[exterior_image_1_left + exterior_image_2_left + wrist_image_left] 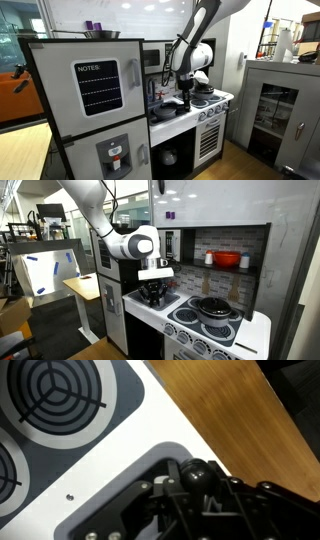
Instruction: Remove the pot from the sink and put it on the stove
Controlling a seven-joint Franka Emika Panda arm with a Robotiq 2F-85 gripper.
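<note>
In the wrist view my gripper (pixel 200 488) is down in the dark sink (pixel 105 520), its fingers closed around the black handle at the side of the pot. The rest of the pot is hidden under the fingers. The stove's burners (pixel 55 395) lie on the white counter beside the sink. In both exterior views the gripper (pixel 152 292) (pixel 183 99) hangs low over the sink of the toy kitchen, next to the stove (pixel 190 319) (pixel 212 103).
A dark lidded pan (pixel 213 307) sits on a stove burner. A red bowl (pixel 226 258) stands on the shelf behind the stove. A toy fridge with a notes board (pixel 98 88) stands beside the sink. Wooden floor (pixel 240 410) lies past the counter edge.
</note>
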